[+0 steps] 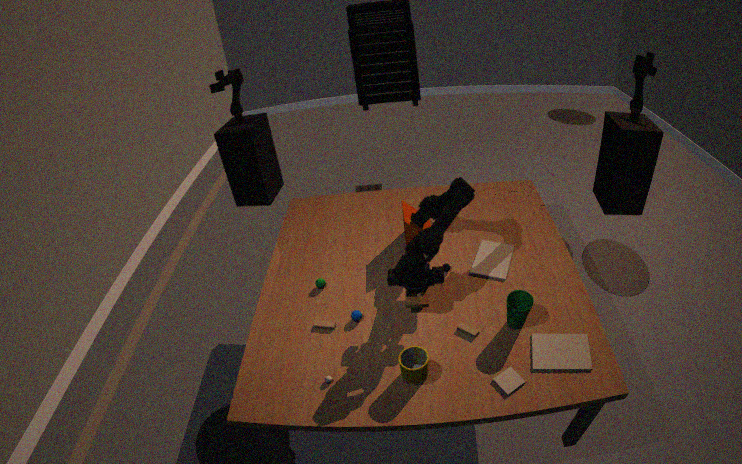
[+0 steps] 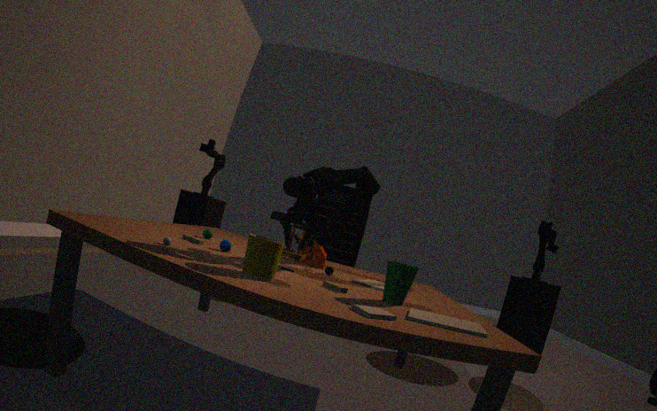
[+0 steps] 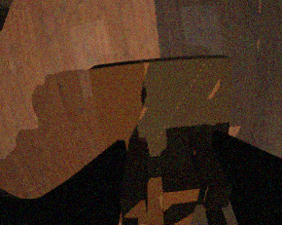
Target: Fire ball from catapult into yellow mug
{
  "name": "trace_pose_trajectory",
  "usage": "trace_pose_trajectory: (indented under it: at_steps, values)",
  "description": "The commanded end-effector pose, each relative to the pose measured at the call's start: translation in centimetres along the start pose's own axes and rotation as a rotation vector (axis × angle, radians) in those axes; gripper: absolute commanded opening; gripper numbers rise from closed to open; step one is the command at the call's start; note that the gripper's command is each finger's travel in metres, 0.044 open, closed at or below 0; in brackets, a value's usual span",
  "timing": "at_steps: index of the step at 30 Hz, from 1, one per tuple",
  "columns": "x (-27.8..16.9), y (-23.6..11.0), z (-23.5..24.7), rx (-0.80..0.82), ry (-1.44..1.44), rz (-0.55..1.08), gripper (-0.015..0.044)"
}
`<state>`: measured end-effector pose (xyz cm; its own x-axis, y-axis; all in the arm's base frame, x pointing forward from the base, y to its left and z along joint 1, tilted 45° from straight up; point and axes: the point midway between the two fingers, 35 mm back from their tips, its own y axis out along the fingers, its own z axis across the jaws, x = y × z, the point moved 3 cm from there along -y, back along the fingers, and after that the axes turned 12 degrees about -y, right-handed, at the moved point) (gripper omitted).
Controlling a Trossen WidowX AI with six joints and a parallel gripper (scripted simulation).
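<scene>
My gripper (image 1: 414,286) (image 2: 296,230) (image 3: 169,143) is down at the middle of the wooden table (image 1: 316,230) (image 2: 116,227) and is shut on the small wooden catapult (image 2: 300,241) (image 3: 160,215). In the top view the arm hides the catapult. The yellow mug (image 1: 413,364) (image 2: 261,258) stands upright near the front edge, a short way in front of the gripper. A small dark ball (image 2: 328,270) lies on the table close to the catapult. A blue ball (image 1: 356,315) (image 2: 225,245), a green ball (image 1: 320,283) (image 2: 207,233) and a small white ball (image 1: 328,379) (image 2: 166,239) lie to the left.
A green mug (image 1: 518,308) (image 2: 398,283) stands to the right. An orange cone (image 1: 408,217) (image 2: 317,255) stands behind the gripper by the arm. Flat pale slabs (image 1: 560,352) (image 1: 491,259) (image 1: 508,380) and small blocks (image 1: 323,327) (image 1: 467,332) lie about the table.
</scene>
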<state>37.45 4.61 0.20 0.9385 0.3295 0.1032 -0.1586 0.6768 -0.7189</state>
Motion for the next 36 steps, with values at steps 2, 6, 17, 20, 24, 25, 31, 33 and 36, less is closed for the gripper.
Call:
trace_pose_trajectory:
  at_steps: [2, 6, 17, 20, 24, 25, 31, 33, 36]
  values:
    - [0.2, 0.2, 0.0, -0.004, -0.005, -0.004, 0.0]
    - [0.2, 0.8, 0.0, -0.004, -0.005, -0.004, 0.0]
    - [0.3, 2.6, -0.1, -0.002, -0.004, -0.005, 0.0]
    - [0.3, 3.1, -0.1, -0.001, -0.003, -0.005, 0.0]
    - [0.2, 3.7, 0.0, -0.001, -0.003, -0.005, 0.0]
    - [0.2, 3.9, 0.0, 0.0, -0.003, -0.005, 0.0]
    - [0.3, 4.2, 0.2, -0.001, -0.015, 0.001, 0.0]
    - [0.3, 4.2, 0.2, -0.001, -0.015, 0.001, 0.0]
    - [0.3, 4.2, 0.2, -0.001, -0.015, 0.001, 0.0053]
